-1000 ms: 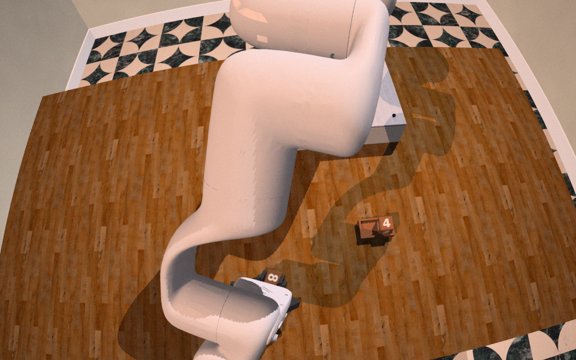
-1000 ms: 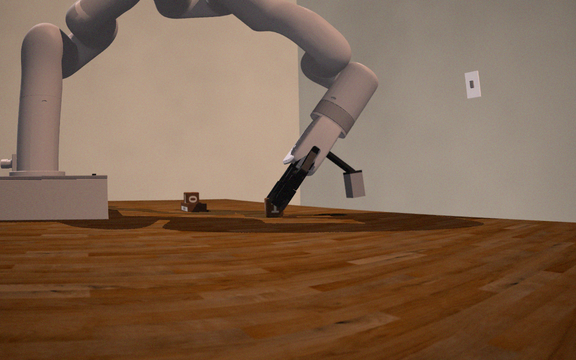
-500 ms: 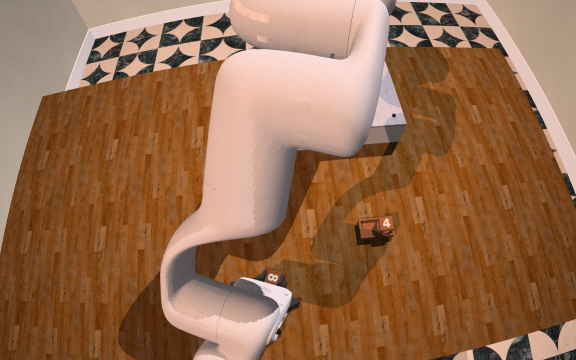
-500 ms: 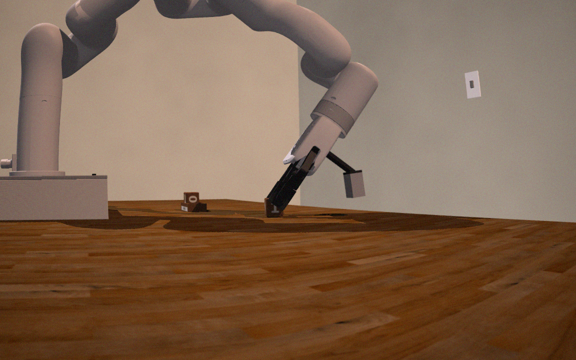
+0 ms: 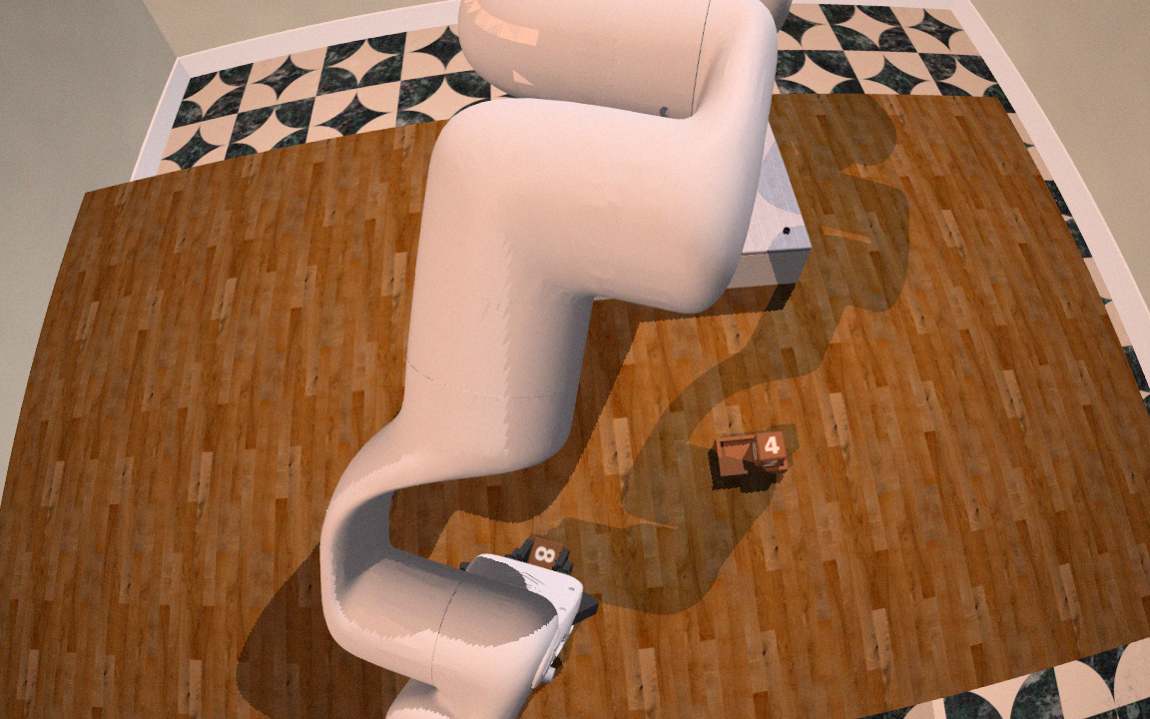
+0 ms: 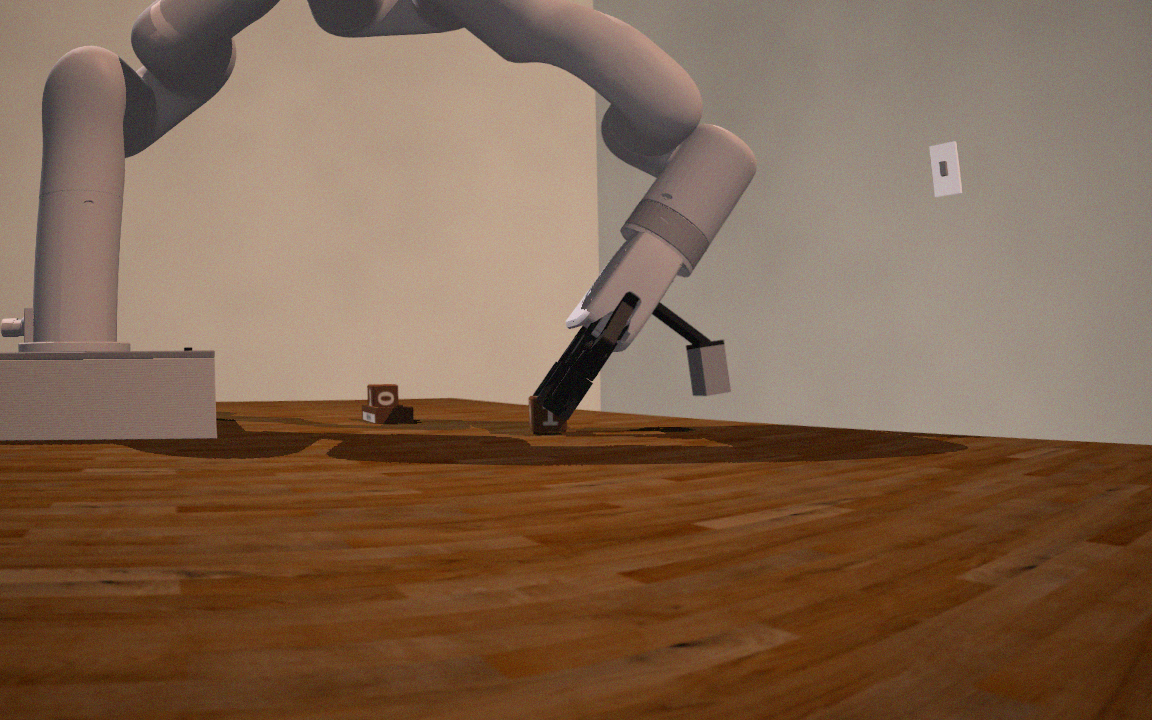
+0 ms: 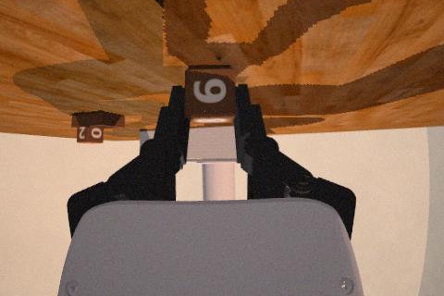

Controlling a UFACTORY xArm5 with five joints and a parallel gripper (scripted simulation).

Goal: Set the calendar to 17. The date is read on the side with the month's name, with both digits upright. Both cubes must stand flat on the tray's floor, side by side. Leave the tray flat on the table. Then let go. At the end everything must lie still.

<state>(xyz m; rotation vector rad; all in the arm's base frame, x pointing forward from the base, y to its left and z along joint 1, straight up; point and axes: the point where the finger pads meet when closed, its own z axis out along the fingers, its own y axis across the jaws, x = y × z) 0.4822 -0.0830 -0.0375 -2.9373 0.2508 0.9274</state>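
Note:
My gripper slants down and is shut on a brown cube at or just above the table. The held cube shows a sideways 8 on top, a 1 towards the exterior camera, and a sideways 6 or 9 in the wrist view. The brown tray lies on the table to the right in the top view. A second cube stands in its right part, 4 on top, with 0 and 2 on sides. The tray's left part is empty. No month's name is readable.
The white robot base stands behind the tray. The forearm hangs over the table left of the tray in the top view. The wooden table top carries the arm's shadows.

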